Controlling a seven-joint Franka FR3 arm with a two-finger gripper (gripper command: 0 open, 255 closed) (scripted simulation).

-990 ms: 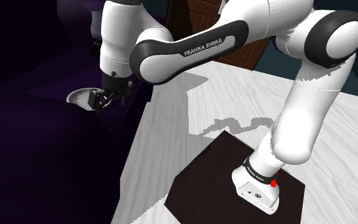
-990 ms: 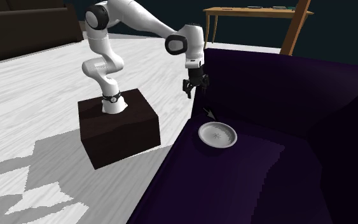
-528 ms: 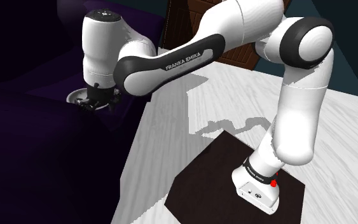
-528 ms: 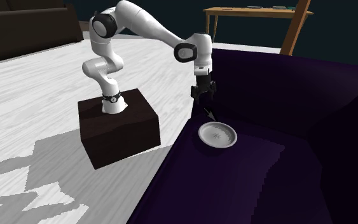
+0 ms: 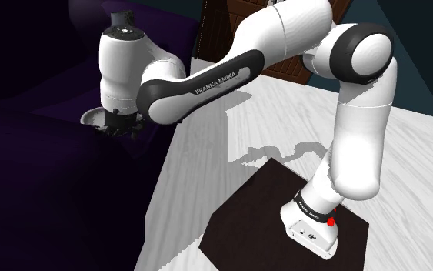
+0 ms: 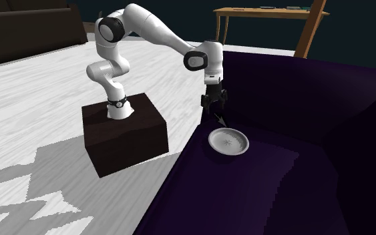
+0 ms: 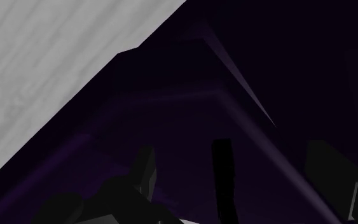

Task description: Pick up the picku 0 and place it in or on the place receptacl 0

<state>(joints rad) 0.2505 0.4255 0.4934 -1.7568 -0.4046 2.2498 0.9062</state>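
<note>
A thin dark stick-like object [image 6: 218,120] lies slanted on the dark purple sofa seat [image 6: 260,167], just behind a round white plate [image 6: 228,141]. My gripper [image 6: 213,105] hangs right above this object, pointing down and not touching it. In the wrist view the gripper [image 7: 234,172] is open, and the thin dark object [image 7: 222,181] stands between the fingers with a gap on each side. In the shoulder view the gripper [image 5: 122,129] hovers beside the plate [image 5: 91,116], whose rim peeks out past the arm.
The sofa's tall backrest [image 6: 300,87] rises behind the plate. My dark box stand [image 6: 123,137] sits on the pale wood floor [image 6: 33,113] beside the sofa's edge. A wooden table [image 6: 266,10] stands far behind.
The arm has swung toward the sofa and come down, bringing the gripper from above the sofa's edge to just over the thin object beside the plate. The plate has not moved.
</note>
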